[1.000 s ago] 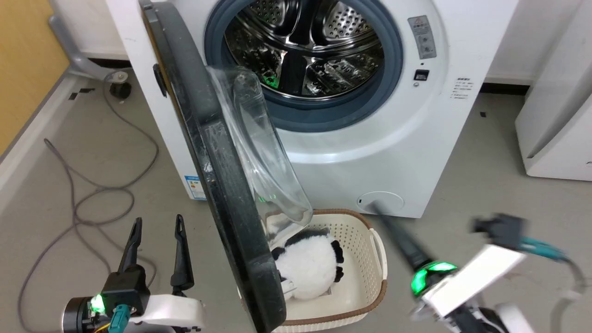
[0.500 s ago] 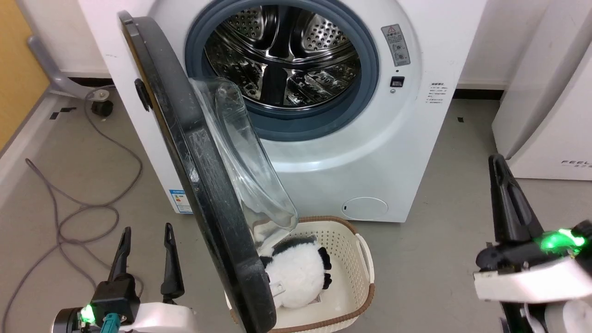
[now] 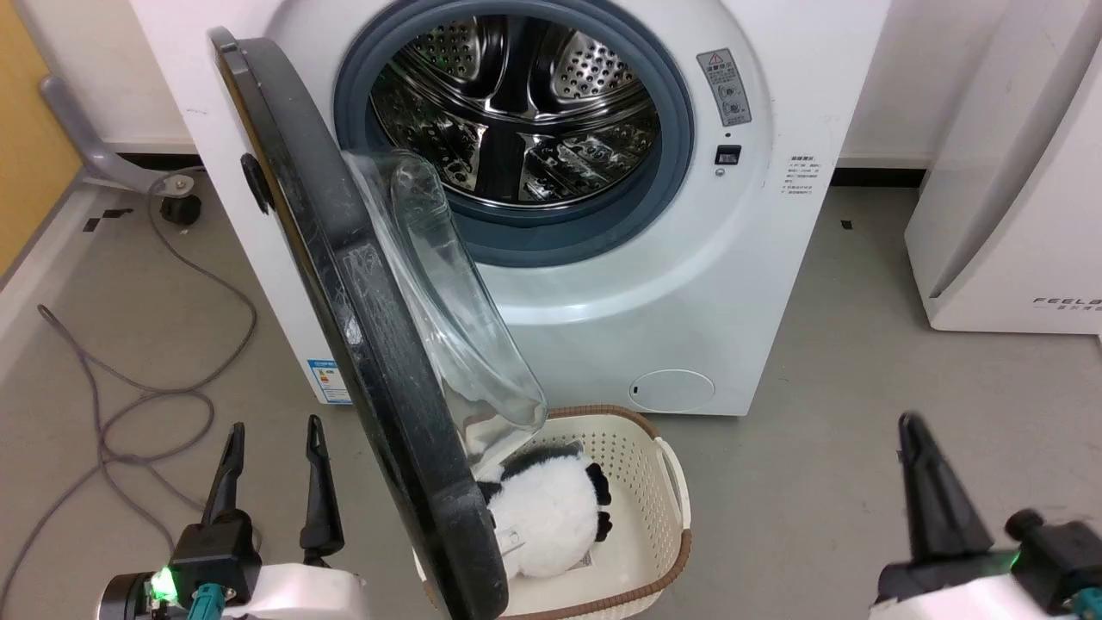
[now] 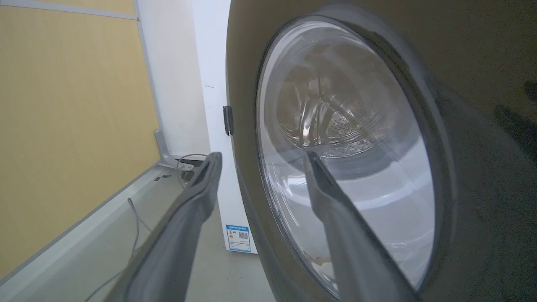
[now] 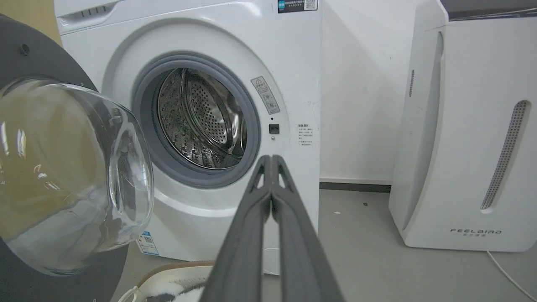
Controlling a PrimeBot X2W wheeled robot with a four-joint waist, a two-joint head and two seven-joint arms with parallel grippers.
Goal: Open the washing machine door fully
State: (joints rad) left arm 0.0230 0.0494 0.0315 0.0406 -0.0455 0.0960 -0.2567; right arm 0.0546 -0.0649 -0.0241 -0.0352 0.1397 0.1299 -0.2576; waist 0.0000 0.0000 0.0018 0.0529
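The washing machine door is seen ajar centre-left; the left gripper is held spread at lower left, the right gripper pinched closed, empty.

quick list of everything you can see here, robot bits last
washing machine: 1, white, centre back
door: 1, black rim, clear glass, swung out at left over basket
drum: 1, steel, inside machine
gasket: 1, grey-blue, around drum opening
basket: 1, cream, floor before machine
plush toy: 1, white and black, in basket
cable: at least 1, grey, floor at left
appliance: 1, white, right of machine
left gripper: 1, dark, lower left, open
right gripper: 1, dark, lower right, shut
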